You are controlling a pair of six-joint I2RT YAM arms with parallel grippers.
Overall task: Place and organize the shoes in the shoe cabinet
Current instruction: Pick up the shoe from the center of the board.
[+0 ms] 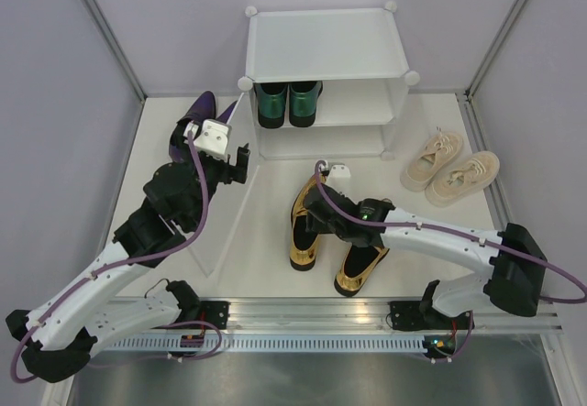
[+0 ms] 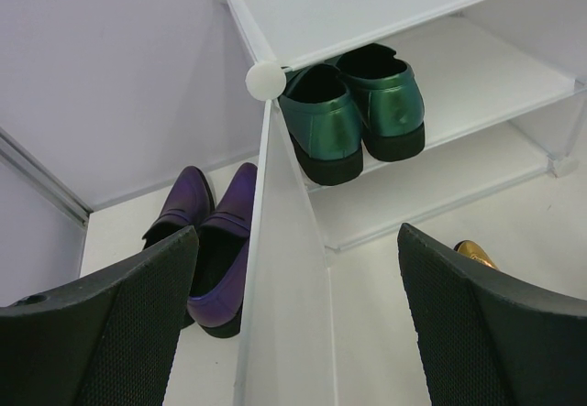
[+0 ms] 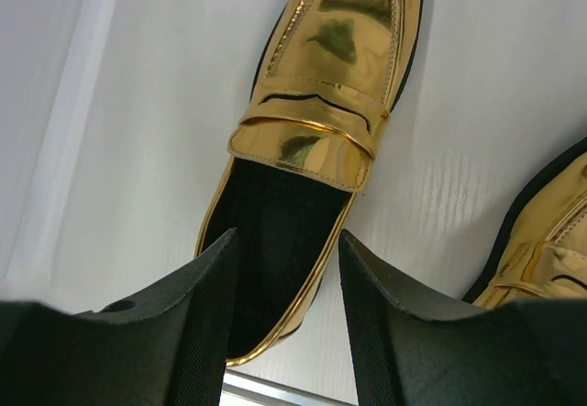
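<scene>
Right wrist view, right pincer [image 3: 286,241] parted at gold loafer [image 3: 312,140] heel, left pincer [image 2: 295,236] spread wide, empty

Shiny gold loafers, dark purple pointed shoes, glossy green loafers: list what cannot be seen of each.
Gold loafers: top view, right arm crosses both; right wrist view, frame edge cuts the second one.
Purple shoes: top view, left arm hides the heels.
Green loafers: top view, white cabinet's top panel hides their far ends.

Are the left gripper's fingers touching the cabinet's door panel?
Apart. Left wrist view: the door panel stands between the left gripper's open fingers, with a clear gap on either side.
</scene>
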